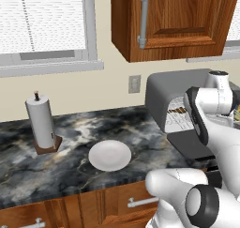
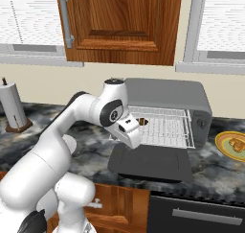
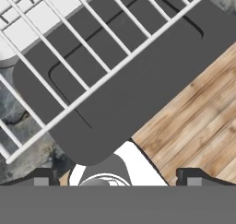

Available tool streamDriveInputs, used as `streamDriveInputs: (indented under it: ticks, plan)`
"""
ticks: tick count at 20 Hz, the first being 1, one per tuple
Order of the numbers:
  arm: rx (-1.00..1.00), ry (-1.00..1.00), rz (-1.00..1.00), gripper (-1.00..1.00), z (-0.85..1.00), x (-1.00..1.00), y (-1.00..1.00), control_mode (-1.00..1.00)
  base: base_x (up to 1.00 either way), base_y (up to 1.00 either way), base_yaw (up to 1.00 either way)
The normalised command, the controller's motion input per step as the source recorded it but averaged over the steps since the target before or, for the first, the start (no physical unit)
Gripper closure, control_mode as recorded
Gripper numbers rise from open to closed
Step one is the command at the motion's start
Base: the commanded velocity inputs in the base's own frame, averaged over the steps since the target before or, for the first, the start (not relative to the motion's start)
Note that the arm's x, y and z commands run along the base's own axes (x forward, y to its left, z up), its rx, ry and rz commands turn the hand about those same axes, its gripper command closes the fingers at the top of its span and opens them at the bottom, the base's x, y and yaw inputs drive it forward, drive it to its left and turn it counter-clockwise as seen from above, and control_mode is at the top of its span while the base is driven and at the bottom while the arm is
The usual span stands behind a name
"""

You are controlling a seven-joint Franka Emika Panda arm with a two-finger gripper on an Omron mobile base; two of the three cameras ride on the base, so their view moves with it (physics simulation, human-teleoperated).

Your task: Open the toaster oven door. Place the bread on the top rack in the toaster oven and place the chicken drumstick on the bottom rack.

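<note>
Fingers of the gripper point(image 3: 115, 179) sit spread apart, grasping nothing, at the mouth of the toaster oven point(image 2: 165, 95) — looking down through a wire rack point(image 3: 69, 52) onto the dropped door point(image 2: 150, 162). The bread point(image 2: 142, 121) lies inside, deeper along the rack.

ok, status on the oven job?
Gripper open, empty, over the toaster oven door. Door down flat. Something brown on a rack inside toaster oven. White plate bare.
</note>
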Motion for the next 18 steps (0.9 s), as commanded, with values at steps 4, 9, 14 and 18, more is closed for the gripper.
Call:
streamDriveInputs:
  ticks: [4,9,14,18]
  plan:
    - [0.00,0.00,0.00,-1.00,0.00,0.00,0.00,1.00,-0.50,0.00,0.00]
    - [0.00,0.00,0.00,-1.00,0.00,0.00,0.00,1.00,-0.27,-0.06,0.00]
    - [0.00,0.00,0.00,-1.00,0.00,0.00,0.00,1.00,0.00,-0.64,-0.01]
    - [0.00,0.00,0.00,-1.00,0.00,0.00,0.00,1.00,0.01,-0.75,-0.01]
